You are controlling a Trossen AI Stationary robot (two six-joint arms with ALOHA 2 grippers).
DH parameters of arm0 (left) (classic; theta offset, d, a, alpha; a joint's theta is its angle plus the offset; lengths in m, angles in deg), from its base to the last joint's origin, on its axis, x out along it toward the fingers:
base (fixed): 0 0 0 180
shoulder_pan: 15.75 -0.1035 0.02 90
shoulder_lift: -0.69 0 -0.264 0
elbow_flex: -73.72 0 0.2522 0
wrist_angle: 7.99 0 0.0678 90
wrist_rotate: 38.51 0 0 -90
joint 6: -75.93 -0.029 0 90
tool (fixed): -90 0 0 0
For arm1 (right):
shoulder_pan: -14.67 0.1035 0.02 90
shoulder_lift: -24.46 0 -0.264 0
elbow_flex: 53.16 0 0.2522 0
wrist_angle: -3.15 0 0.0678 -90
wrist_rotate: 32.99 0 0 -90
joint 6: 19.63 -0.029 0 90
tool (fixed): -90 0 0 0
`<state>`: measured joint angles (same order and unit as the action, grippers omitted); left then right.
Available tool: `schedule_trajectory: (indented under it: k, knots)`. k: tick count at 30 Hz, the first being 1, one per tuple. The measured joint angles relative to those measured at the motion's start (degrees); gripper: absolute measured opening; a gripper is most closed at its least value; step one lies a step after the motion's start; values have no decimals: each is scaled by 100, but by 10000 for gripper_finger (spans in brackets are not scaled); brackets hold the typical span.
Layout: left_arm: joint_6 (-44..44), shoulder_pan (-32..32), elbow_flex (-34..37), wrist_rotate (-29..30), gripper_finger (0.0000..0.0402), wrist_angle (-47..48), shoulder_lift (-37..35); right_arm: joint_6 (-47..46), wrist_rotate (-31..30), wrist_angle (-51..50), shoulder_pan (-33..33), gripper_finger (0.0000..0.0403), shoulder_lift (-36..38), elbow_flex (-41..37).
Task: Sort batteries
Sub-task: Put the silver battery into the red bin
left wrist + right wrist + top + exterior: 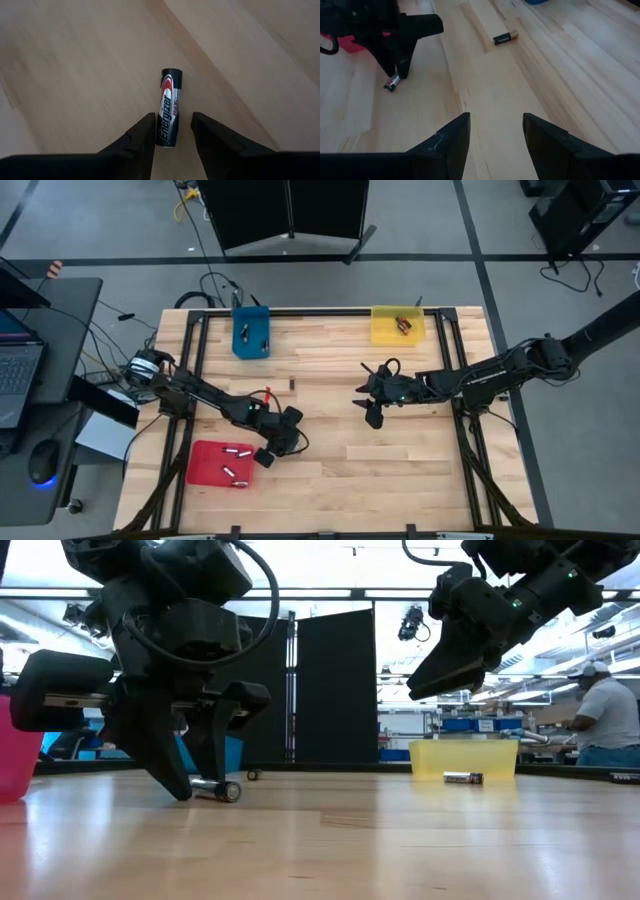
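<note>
A silver, black and red battery (169, 111) lies flat on the wooden table, just off the red tray (200, 465). My left gripper (172, 135) is open and points steeply down, its two fingers standing either side of the battery's near end; the low view shows its fingertips (178, 785) at the tabletop by the battery (220, 790). My right gripper (495, 135) hangs open above the table's middle (366, 395) with nothing between its fingers. A black battery with a copper end (505, 38) lies loose on the table between the arms.
The red tray holds a few silvery cells (236, 451). At the far edge stand a blue tray (250, 332) and a yellow tray (397, 325), each with cells in it. Another cell (463, 778) lies before the yellow tray. A person (600, 720) stands beyond the table.
</note>
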<state>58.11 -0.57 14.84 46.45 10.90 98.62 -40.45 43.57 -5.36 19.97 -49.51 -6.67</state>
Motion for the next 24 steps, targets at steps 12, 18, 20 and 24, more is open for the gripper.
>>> schedule_trajectory:
  k: [12, 18, 20, 24]
  knots:
    - [-382, 18, -99, 134, 46, 155, -23, 4, 0, -2, 0, 190, 0, 0]
    - [-817, 20, -929, 722, 46, 1320, 22, 7, -2, -11, 0, 188, 0, 0]
    - [-923, 25, -1292, 748, 46, 1698, 13, 39, -26, -17, 0, 186, 0, 0]
    - [-986, 105, -1933, 728, 46, 2616, -24, 44, -28, -20, 1, 186, 0, 0]
